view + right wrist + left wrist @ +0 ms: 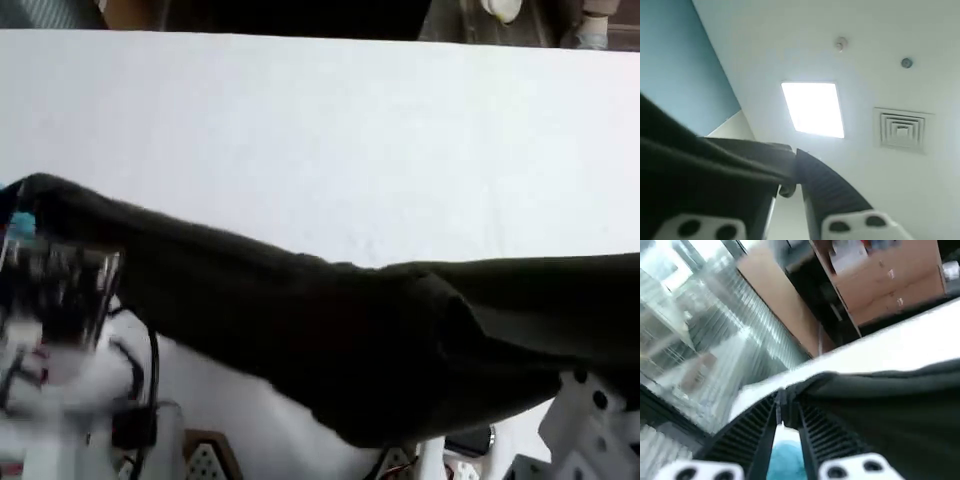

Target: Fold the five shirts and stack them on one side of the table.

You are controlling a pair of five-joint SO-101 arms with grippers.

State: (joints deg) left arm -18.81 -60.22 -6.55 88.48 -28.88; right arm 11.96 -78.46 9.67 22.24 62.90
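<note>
Hanging dark shirt (350, 340), pinched in fingers (816, 432)

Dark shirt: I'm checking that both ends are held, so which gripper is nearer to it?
Neither left nor right is nearer: the left gripper is shut on one edge of the dark shirt, and the right gripper is shut on another.

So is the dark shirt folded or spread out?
Spread: the dark shirt hangs stretched between the left gripper and right gripper, each shut on an edge.
</note>
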